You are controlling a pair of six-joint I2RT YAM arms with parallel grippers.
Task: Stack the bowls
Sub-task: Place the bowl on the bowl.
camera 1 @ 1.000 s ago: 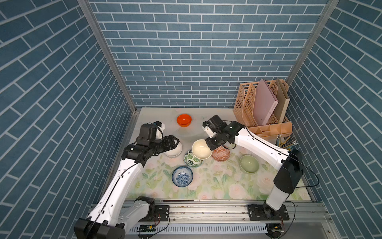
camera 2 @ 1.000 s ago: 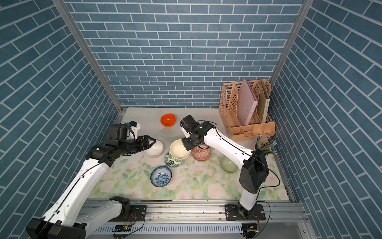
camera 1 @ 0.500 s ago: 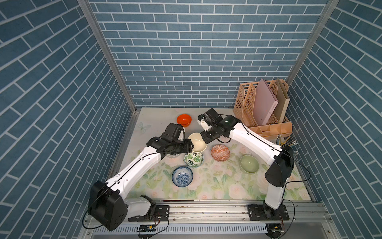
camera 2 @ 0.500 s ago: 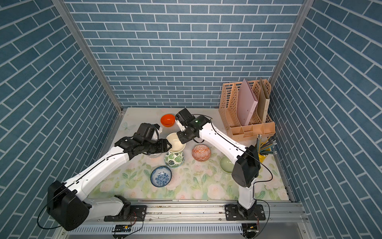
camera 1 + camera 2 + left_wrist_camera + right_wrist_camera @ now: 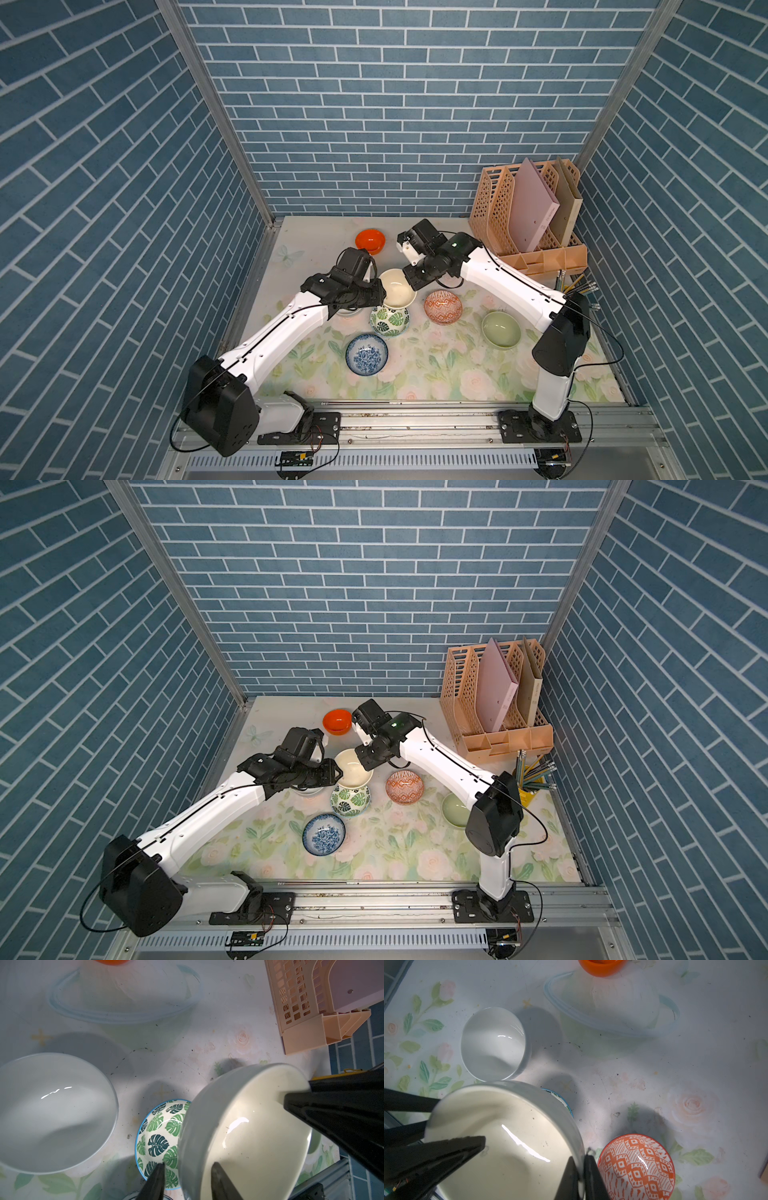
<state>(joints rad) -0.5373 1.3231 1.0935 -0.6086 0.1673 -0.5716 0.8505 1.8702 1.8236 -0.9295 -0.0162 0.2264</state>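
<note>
My right gripper (image 5: 580, 1164) is shut on the rim of the cream bowl (image 5: 398, 289), which hangs tilted just above the green-leaf bowl (image 5: 390, 322). My left gripper (image 5: 188, 1169) is open and straddles the opposite rim, one finger inside the bowl and one outside. The white bowl (image 5: 52, 1113) sits beside them, mostly under my left arm in both top views. The orange-red patterned bowl (image 5: 443, 306), pale green bowl (image 5: 501, 329), blue-white floral bowl (image 5: 367, 354) and glossy orange bowl (image 5: 370, 240) stand apart on the mat.
A peach file organiser (image 5: 528, 216) with folders fills the back right corner. A yellow cup of pencils (image 5: 530, 787) stands in front of it, by the right arm. Blue brick walls close three sides, and a metal rail (image 5: 415, 419) runs along the front.
My left arm has swung right from the white bowl to the cream bowl, and its jaws have narrowed around the rim. The right gripper has carried the cream bowl slightly back over the leaf bowl.
</note>
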